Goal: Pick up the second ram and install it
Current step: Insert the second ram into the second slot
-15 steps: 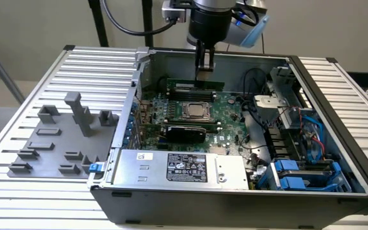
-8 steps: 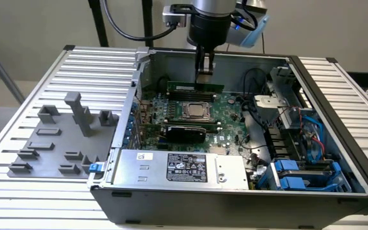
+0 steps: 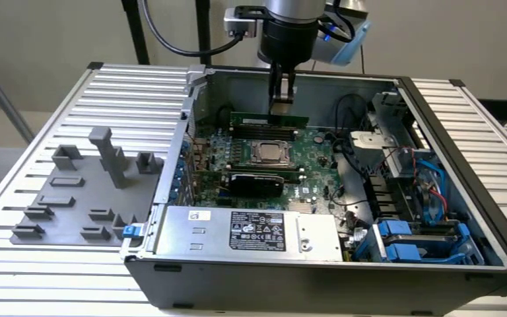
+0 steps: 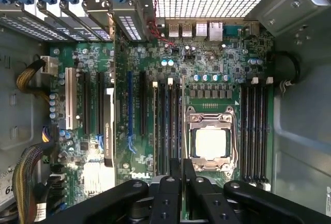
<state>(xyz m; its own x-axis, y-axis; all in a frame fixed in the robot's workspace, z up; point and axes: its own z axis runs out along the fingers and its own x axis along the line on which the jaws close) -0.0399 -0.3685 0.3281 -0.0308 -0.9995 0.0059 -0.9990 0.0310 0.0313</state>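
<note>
my gripper [image 3: 281,103] was clenched on the top edge of the second ram [image 3: 258,120]. the stick stood upright on its long edge over the motherboard [image 3: 313,158], just beside the processor [image 3: 269,152].

- Motherboard [image 4: 207,61]: white "DELL" logo [image 4: 140,175] printed on the board, across the memory slots from the processor [image 4: 210,142].
- Power supply [image 3: 192,232], in front of the processor: black label [image 3: 258,231] with white print and symbols, too small to read.
- Nothing else legible.
</note>
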